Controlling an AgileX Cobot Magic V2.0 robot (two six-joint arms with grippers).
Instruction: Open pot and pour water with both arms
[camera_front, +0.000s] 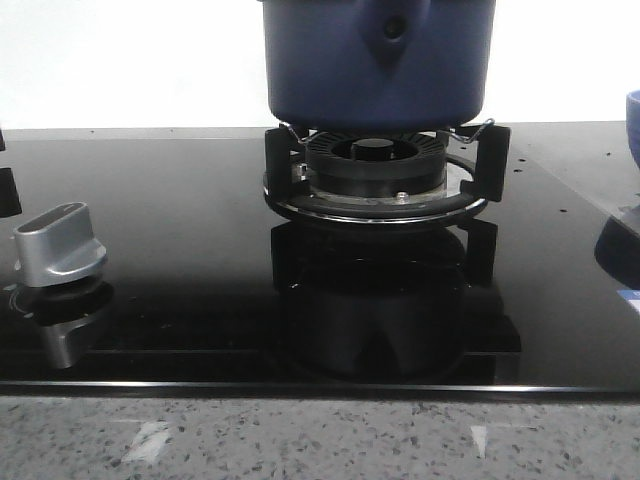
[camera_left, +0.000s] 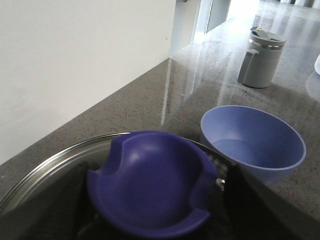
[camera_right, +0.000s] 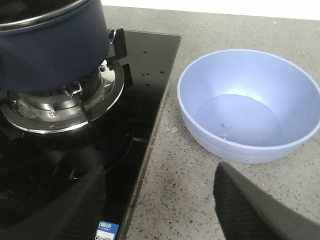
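The dark-blue pot (camera_front: 380, 60) stands on the burner (camera_front: 375, 165), with its top cut off in the front view; the right wrist view shows its side (camera_right: 50, 50). In the left wrist view a glass lid with a steel rim (camera_left: 50, 170) carries a dark-blue cupped knob (camera_left: 150, 185). My left gripper (camera_left: 155, 175) straddles that knob, one finger on each side, and a thin gap shows at one finger. My right gripper (camera_right: 155, 175) hangs open over the counter between the hob and a light-blue bowl (camera_right: 250, 105), holding nothing.
The light-blue bowl (camera_left: 255, 140) stands on the speckled counter to the right of the hob, at the front view's right edge (camera_front: 632, 125). A grey lidded jug (camera_left: 262, 57) stands farther back. A silver stove knob (camera_front: 60, 245) sits on the black glass hob at the left.
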